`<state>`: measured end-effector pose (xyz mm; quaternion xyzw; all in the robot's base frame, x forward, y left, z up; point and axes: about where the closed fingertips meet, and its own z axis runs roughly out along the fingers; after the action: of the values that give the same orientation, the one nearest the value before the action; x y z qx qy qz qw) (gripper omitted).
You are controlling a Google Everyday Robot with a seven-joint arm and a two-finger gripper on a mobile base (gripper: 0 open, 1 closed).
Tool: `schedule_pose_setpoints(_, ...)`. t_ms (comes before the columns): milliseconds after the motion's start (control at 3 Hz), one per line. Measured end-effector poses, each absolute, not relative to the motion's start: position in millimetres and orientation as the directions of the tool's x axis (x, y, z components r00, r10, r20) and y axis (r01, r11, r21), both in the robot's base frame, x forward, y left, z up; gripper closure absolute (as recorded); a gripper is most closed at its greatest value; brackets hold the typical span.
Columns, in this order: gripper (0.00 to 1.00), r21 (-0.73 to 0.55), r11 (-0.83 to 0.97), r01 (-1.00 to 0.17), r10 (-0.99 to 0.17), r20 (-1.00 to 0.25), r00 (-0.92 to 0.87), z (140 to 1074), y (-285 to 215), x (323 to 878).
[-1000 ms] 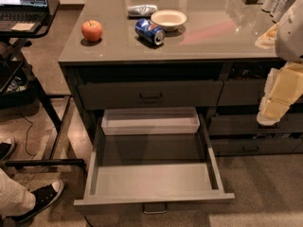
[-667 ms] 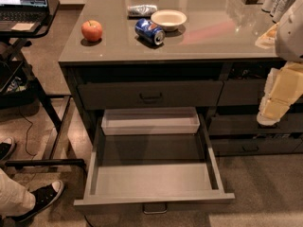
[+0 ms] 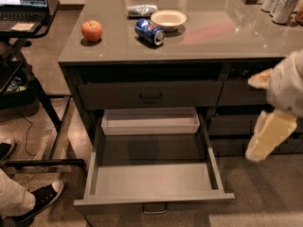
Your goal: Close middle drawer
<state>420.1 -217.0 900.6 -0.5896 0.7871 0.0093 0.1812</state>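
Observation:
The middle drawer [image 3: 154,198] is pulled far out toward me from the grey cabinet. Its plain front faces me, with a small bar handle [image 3: 155,208] below its edge. Its long grey inside holds a pale shallow tray insert [image 3: 150,122] at the back. My gripper [image 3: 269,137], white and cream, hangs at the right edge. It is to the right of the drawer's right side wall, above the floor, and touches nothing.
The closed top drawer [image 3: 150,94] sits above. The counter [image 3: 213,37] holds an apple [image 3: 92,30], a blue can [image 3: 149,31], a bowl [image 3: 168,19] and cans at the far right [image 3: 284,1]. A laptop stand [image 3: 26,13] and a person's shoes [image 3: 45,197] are at the left.
My arm and gripper have moved down and slightly left along the cabinet's right side. The drawer stands as open as before.

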Motion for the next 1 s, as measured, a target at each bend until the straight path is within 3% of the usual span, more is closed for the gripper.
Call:
schedule_pose_setpoints(667,0.00,-0.047,0.395,-0.918,-0.849,-0.401,-0.345,758.1,-223.4,376.7)
schedule_pose_setpoints(1000,0.00,-0.042,0.396,-0.917,-0.847,-0.401,-0.348,755.3,-224.4,375.7)
